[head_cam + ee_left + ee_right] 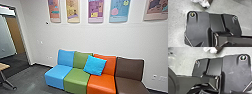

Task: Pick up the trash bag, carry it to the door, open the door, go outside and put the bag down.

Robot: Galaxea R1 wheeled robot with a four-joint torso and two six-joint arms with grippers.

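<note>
Lying or hanging, cannot tell which, whitish crumpled plastic bundle (204, 3), likely trash bag, shows near dark plate's edge (201, 12), perhaps to clear base. Either pincer's state: cannot tell. Bright-blue square cushion (95, 65) leans on orange backrest (111, 65), propped.

Left wrist: turned so its camera looks down on the robot's base plate (198, 27).
Right wrist: likewise angled downward, its camera facing the same plate.
Plate shape: wide and dark, with rounded corners and a flat panel (217, 23) between two broad sides.
Corner fittings (243, 57): round, pale-rimmed, set in the plate near its corners.
Bar (188, 83): dark and jointed, crossing in front of part of the plate.
Joint ring (215, 39): pale, curved, at the bar's end.
</note>
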